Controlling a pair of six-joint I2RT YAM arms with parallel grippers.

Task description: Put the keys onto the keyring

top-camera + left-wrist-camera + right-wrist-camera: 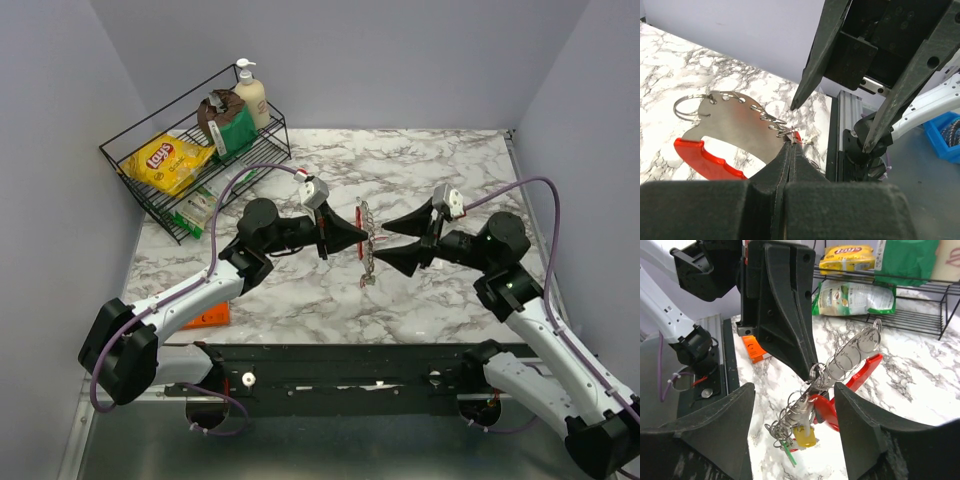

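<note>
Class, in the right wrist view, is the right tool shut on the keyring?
No: the right tool stands wide open, not gripping the keyring.

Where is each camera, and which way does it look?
Top external: above and behind, looking down at the marble table; the left arm and right arm show.
Left wrist: on the left arm, facing the right arm; the shut left fingers pinch the keyring.
Right wrist: on the right arm, facing the wire rack; the open right fingers frame it.
Shared: both wrist views show the keyring.
</note>
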